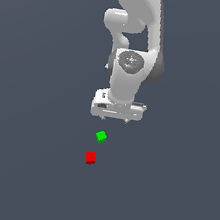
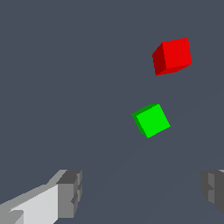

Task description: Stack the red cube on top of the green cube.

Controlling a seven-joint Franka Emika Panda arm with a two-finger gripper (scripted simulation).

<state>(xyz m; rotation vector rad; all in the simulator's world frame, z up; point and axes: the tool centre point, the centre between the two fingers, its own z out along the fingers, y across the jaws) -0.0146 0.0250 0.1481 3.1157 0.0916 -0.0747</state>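
The red cube (image 1: 90, 157) lies on the dark grey floor, in front of the green cube (image 1: 101, 136) in the exterior view; they are a short gap apart. My gripper (image 1: 115, 119) hangs above and behind the green cube, touching neither. In the wrist view the red cube (image 2: 173, 56) and the green cube (image 2: 151, 120) lie beyond my gripper (image 2: 142, 192). The fingers (image 2: 70, 192) stand wide apart with nothing between them. The gripper is open and empty.
The white arm (image 1: 136, 40) rises behind the gripper in the exterior view. The flat dark grey floor (image 1: 21, 168) stretches all around the two cubes.
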